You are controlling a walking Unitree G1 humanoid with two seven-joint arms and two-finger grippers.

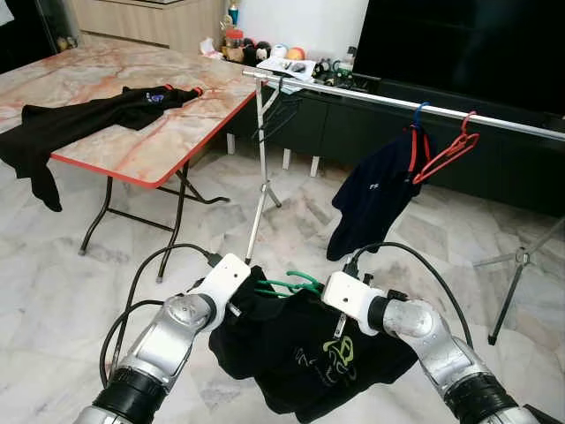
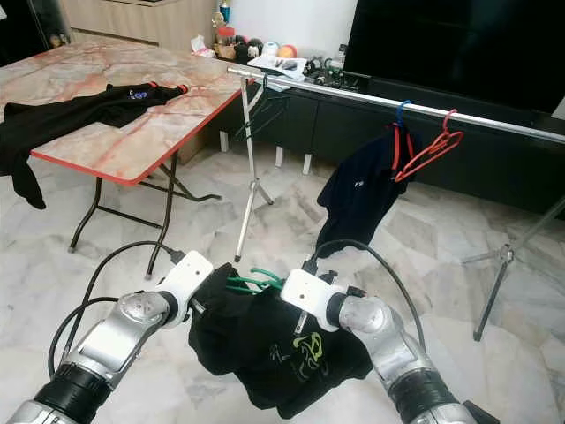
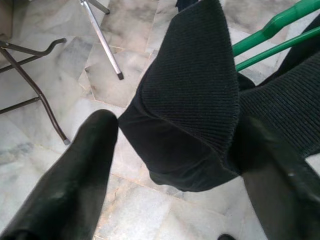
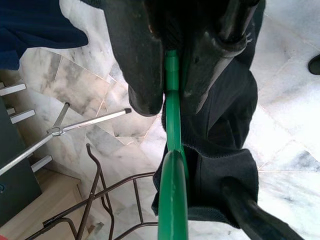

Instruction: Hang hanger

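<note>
One arm of mine is holding up a black shirt (image 1: 309, 353) at lower centre, above the marble floor (image 1: 53, 291). Across the upper right, the silver rail (image 1: 494, 121) is carrying a navy shirt (image 1: 375, 199) and a red hanger (image 1: 446, 152). My right gripper (image 4: 167, 92) is pinching the green hanger (image 4: 172, 200) inside the black shirt. My left gripper (image 3: 175, 165) is spreading wide around its ribbed collar (image 3: 195, 90).

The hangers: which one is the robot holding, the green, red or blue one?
The green hanger, with a black shirt on it, held by the right gripper. The red hanger and blue hanger hang on the rail.
</note>
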